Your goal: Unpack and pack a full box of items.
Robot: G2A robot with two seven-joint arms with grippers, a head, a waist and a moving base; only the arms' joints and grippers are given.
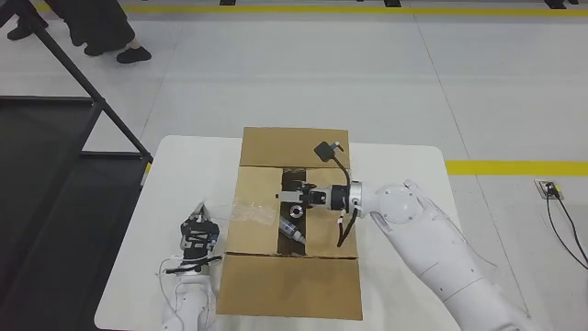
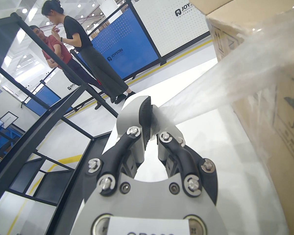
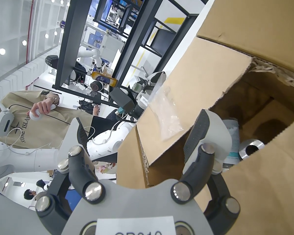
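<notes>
An open cardboard box (image 1: pixel 287 285) stands mid-table with its flaps spread. A clear plastic bag (image 1: pixel 234 211) trails from the box's side flap to my left gripper (image 1: pixel 197 233), which sits beside the box. That gripper (image 2: pixel 153 121) is shut on the bag's (image 2: pixel 235 81) end. My right gripper (image 1: pixel 296 197) hovers over the box opening, open (image 3: pixel 139 133), with one finger (image 3: pixel 203 133) just inside the opening. Inside lie a metal ring (image 3: pixel 251 149) and a bottle (image 3: pixel 232 133). The bag (image 3: pixel 166 113) drapes over the flap (image 3: pixel 198 79).
The small black object (image 1: pixel 323 151) by the far flap is my right wrist camera. Bare white table (image 1: pixel 184 165) lies to the box's left and right. A black metal rack (image 1: pixel 92 119) stands off the table's left side.
</notes>
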